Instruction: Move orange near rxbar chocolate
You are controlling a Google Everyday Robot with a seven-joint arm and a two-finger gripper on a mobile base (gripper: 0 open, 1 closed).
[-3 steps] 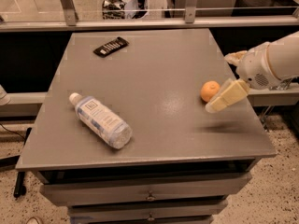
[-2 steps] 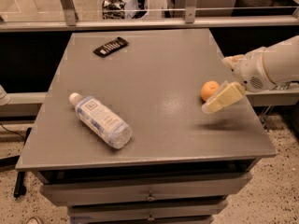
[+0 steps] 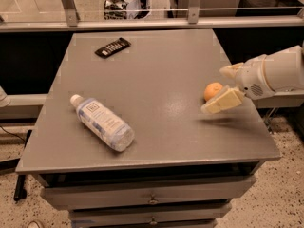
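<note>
The orange (image 3: 212,89) sits on the grey table (image 3: 161,75) near its right edge. My gripper (image 3: 214,91) reaches in from the right and is open. One cream finger (image 3: 222,101) lies just in front of the orange and the other (image 3: 231,71) just behind it, so the fruit is between them, still resting on the table. The rxbar chocolate (image 3: 112,47), a flat black wrapper with white marks, lies at the far left of the table, well away from the orange.
A clear plastic water bottle (image 3: 101,122) with a white cap lies on its side at the front left. A metal rail and glass run behind the table. Drawers sit under the table's front edge.
My gripper has shifted slightly left, so its fingers now reach further around the orange. The orange, bar and bottle have not moved.
</note>
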